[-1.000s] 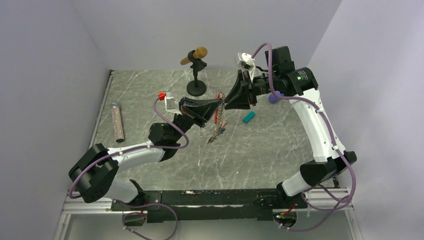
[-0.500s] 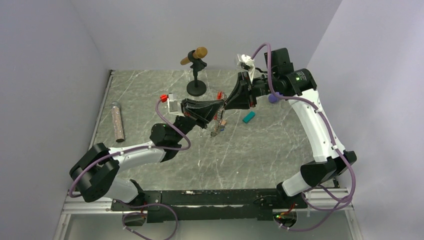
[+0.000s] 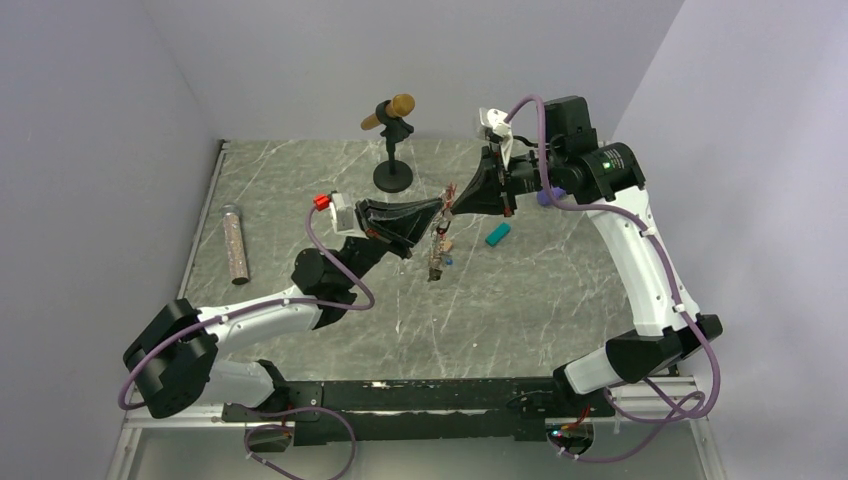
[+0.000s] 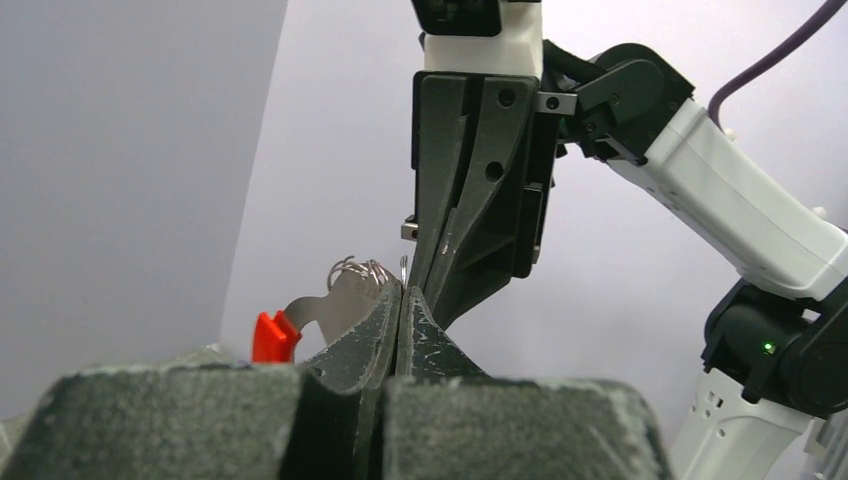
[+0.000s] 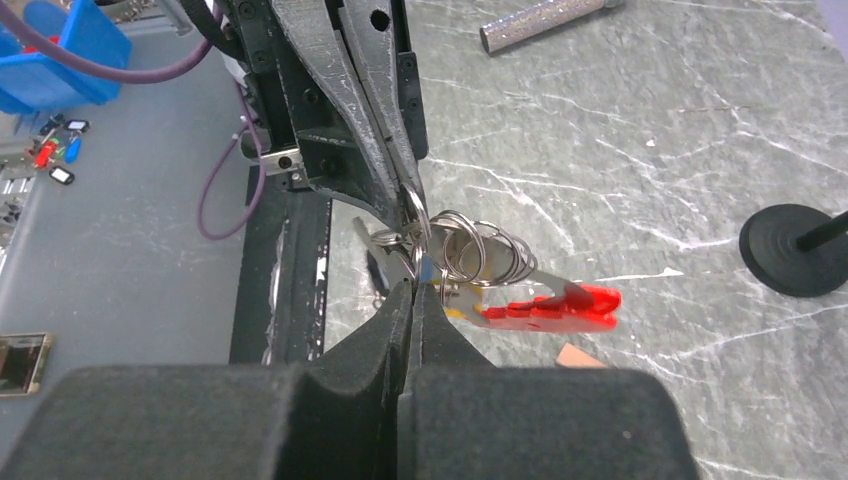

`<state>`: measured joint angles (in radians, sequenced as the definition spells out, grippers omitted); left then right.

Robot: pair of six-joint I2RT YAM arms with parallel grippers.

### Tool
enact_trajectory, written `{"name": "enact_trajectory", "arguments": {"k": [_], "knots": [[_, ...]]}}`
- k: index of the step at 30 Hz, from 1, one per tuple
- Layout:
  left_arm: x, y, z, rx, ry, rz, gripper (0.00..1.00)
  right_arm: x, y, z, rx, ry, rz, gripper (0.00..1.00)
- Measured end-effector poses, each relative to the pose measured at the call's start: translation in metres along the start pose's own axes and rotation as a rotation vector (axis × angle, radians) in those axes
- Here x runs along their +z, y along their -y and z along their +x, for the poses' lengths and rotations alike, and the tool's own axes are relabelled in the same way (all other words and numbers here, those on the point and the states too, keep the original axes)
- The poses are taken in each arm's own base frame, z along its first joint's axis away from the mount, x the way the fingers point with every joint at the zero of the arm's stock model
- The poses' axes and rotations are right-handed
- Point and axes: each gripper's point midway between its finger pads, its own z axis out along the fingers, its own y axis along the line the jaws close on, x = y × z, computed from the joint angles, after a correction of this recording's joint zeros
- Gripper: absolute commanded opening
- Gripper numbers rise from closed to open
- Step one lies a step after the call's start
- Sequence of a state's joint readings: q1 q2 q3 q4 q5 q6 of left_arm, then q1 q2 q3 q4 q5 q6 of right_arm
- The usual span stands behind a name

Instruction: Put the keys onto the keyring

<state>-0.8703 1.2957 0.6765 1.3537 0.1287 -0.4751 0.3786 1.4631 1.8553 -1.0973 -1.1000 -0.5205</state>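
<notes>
Well to the left of the black stand and nearer the arm bases, a glittery tube lying flat on the grey marbled surface. Just right of the stand and slightly nearer than its round foot, the left fingers, reaching in from the left side, pressed together with no gap and clamping the keyring at its top. Shown in the left wrist view: a thin wire loop poking out at those tips, plus a silvery plate ending in the red clip beside one finger. Lower part of the bunch hanging straight down from the grip, clear of the surface, right of the stand. Keys too small to pick out within the bunch. A touch farther right of the stand, the right fingers, coming in from the opposite side, tip to tip with the left pair and likewise closed tight. Seen from the right wrist, tips hard against a cluster of silvery rings; whether pinching one of them, impossible to tell. Beneath the red clip in that view, a tan block on the surface. Farther right of the stand, a teal block lying loose, apart from both pairs of fingers.
</notes>
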Motion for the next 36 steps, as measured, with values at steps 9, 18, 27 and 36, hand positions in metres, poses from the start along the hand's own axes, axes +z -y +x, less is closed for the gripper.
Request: {"name": "enact_trajectory", "arguments": {"k": [9, 18, 27, 36], "knots": [[-0.002, -0.006, 0.006, 0.016, -0.022, -0.025, 0.0, -0.001, 0.002, 0.0, -0.006, -0.007, 0.016, 0.0], [-0.003, -0.008, 0.011, 0.016, -0.044, -0.035, 0.0, -0.003, 0.008, -0.001, -0.023, -0.022, 0.056, 0.0], [-0.004, -0.011, 0.017, 0.012, -0.069, -0.046, 0.0, -0.007, 0.015, 0.003, -0.04, -0.053, 0.114, 0.0], [-0.005, -0.009, 0.019, 0.007, -0.08, -0.034, 0.0, -0.002, 0.001, 0.009, -0.138, -0.092, 0.083, 0.0]]}}
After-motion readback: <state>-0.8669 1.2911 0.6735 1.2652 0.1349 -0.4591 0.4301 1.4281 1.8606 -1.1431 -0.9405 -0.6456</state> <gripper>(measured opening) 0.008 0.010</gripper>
